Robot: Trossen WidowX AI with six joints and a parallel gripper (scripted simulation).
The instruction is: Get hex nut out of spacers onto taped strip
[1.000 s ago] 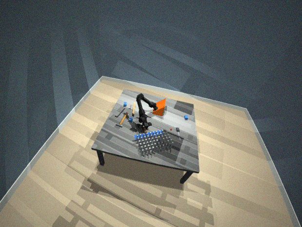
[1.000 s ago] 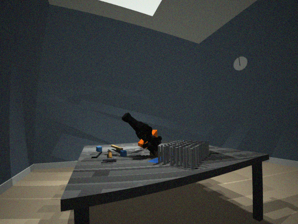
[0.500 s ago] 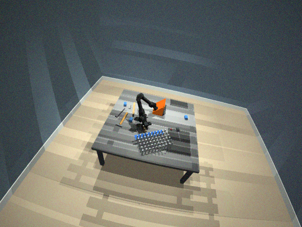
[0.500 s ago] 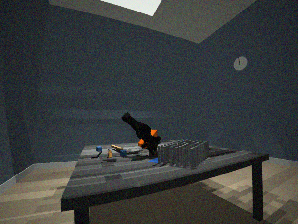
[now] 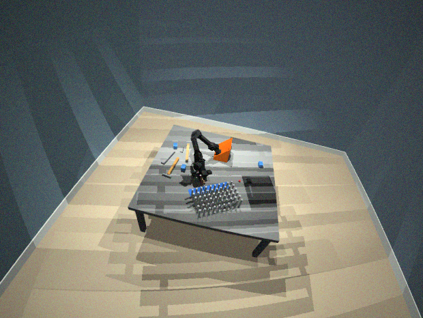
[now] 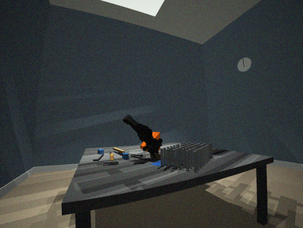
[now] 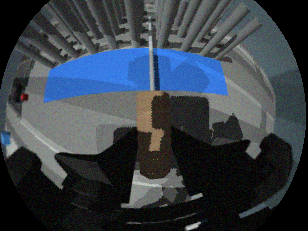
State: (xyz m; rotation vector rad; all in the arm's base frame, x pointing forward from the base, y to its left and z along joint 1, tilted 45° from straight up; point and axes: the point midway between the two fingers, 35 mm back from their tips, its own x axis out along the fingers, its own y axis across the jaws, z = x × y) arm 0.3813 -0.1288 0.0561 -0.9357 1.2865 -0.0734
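Upper centre, blue tape; centre, the gripper clamps a wooden-handled tool, its shaft reaching among the spacers; I cannot make out the nut. Draw the shaft straight back, low and slowly, probably clearing both flanking posts.

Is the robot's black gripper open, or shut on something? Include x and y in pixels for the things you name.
Shut on a tool's brown cylindrical handle point(image 7: 145, 111): the gripper's point(image 7: 154, 149) black fingers flank it.

blue strip: flat | grey spacers: upright | tool: wooden handle, gripped
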